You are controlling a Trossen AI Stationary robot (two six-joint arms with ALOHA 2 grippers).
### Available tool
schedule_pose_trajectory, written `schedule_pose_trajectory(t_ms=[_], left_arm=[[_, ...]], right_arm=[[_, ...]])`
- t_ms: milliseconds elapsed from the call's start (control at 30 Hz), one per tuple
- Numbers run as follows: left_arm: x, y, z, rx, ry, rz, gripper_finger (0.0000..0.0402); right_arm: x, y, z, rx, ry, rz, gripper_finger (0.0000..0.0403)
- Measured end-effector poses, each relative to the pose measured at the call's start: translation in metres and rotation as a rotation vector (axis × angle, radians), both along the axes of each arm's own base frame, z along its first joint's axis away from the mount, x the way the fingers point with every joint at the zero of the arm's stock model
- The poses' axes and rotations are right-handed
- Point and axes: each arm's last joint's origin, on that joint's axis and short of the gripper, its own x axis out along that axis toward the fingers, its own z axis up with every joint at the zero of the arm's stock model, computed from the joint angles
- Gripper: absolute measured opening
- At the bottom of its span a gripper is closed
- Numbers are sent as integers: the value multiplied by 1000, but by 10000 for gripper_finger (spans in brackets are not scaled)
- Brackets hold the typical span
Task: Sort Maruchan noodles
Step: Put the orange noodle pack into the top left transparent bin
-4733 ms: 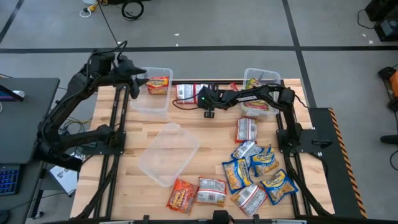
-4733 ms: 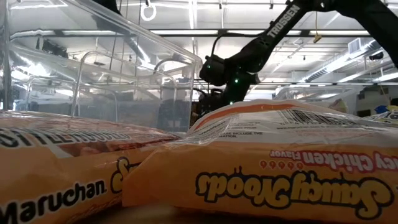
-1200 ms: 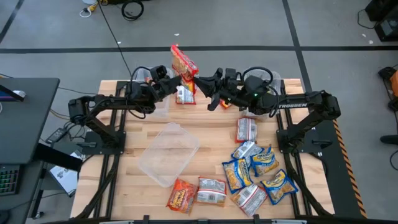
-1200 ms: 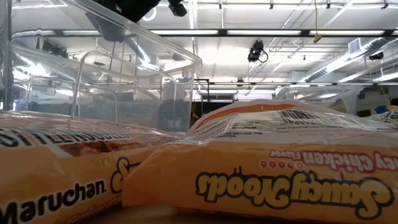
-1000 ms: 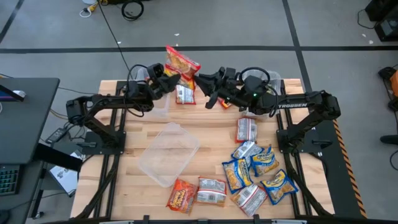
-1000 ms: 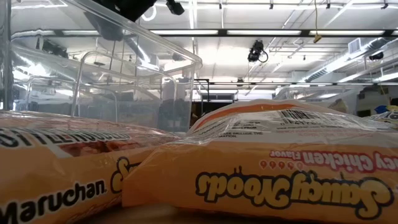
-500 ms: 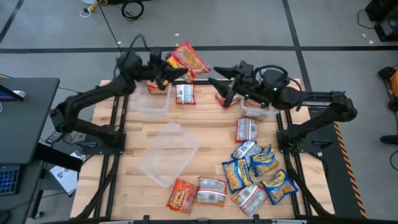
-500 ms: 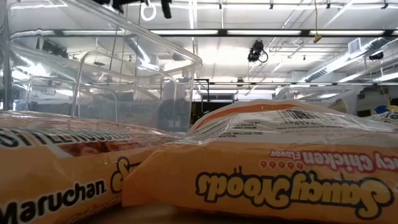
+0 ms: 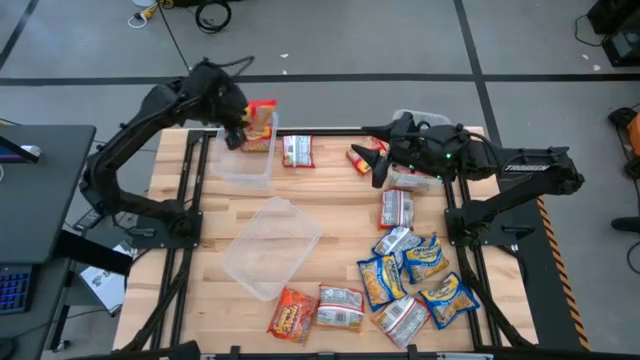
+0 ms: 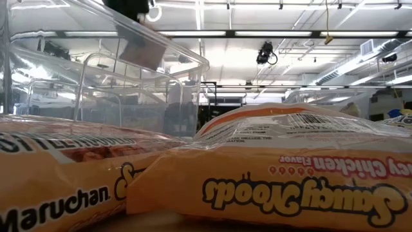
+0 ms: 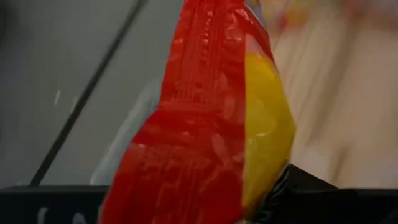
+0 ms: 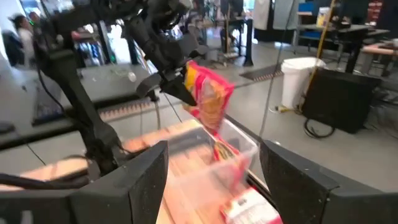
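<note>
One red packet [image 9: 261, 122] pinched in left gripper [image 9: 243, 128] above left bin [image 9: 243, 165], undropped; right gripper [image 9: 378, 163] spread, empty; ten loose packets [image 9: 405, 275] left.

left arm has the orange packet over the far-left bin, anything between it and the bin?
Nothing visible. The left gripper holds the orange-red packet above the open-topped clear bin, which holds another orange packet.

three clear bins [image 9: 270, 246], about fourteen packets [image 9: 397, 209]
</note>
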Motion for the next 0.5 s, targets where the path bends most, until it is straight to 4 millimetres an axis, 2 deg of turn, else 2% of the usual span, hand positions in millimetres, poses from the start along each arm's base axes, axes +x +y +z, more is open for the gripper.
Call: schedule_pose_trajectory(t_ms=[167, 500], left_arm=[[1, 19, -32, -84, 299, 45, 130], [29, 59, -88, -95, 634, -51, 132]], right_arm=[[-1, -4, 0, 1, 0, -14, 257], [-2, 1, -4, 16, 40, 7, 257]])
